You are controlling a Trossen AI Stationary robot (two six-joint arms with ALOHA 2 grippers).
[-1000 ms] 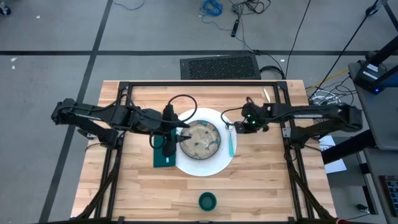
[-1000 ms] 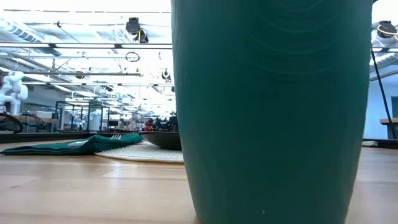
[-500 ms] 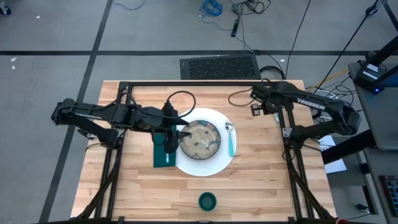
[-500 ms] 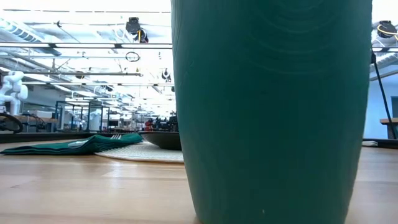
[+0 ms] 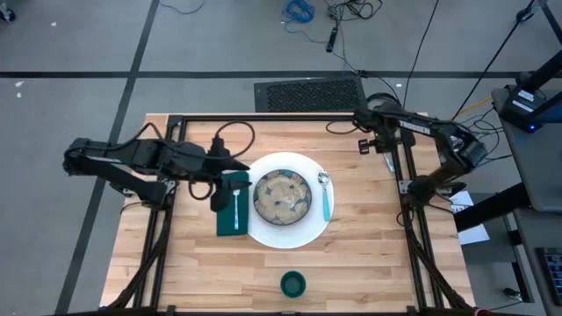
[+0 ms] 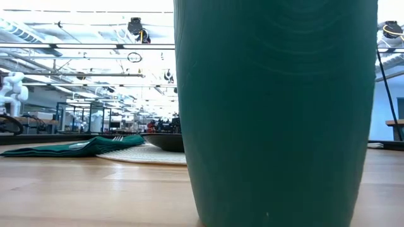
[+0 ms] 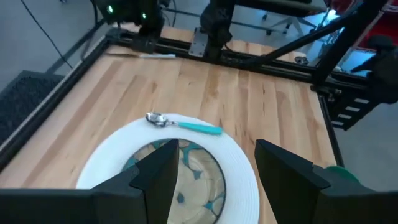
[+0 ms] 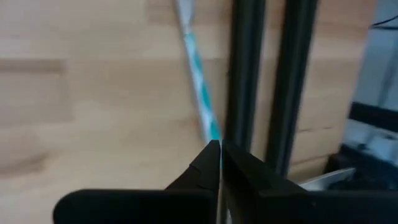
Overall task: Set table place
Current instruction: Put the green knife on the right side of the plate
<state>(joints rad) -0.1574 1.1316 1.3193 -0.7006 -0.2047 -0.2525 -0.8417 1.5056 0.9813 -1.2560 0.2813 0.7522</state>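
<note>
Two dark arms flank the wooden butcher-block table (image 5: pixel 351 254), likely clearing room around a nearly done setting. Large round white plate (image 5: pixel 283 235) sits mid-table with speckled beige-blue bowl (image 5: pixel 282 194) on it, teal-handled spoon (image 5: pixel 327 200) on its right rim, dark green napkin (image 5: pixel 233 206) with cutlery touching its left edge, small dark green cup (image 5: pixel 292 283) near, apart. Left gripper (image 5: pixel 224 167), jaws half open, empty, hovers by the napkin's far end. Right gripper (image 5: pixel 362 145) pinched closed, holding nothing, far right by the black frame rail (image 8: pixel 245 81), a thin teal-striped stick (image 8: pixel 198 87) beside it.

Wooden table (image 5: pixel 369 246) with white plate (image 5: pixel 290 233), green napkin (image 5: pixel 230 215), green cup (image 5: pixel 292 283).
</note>
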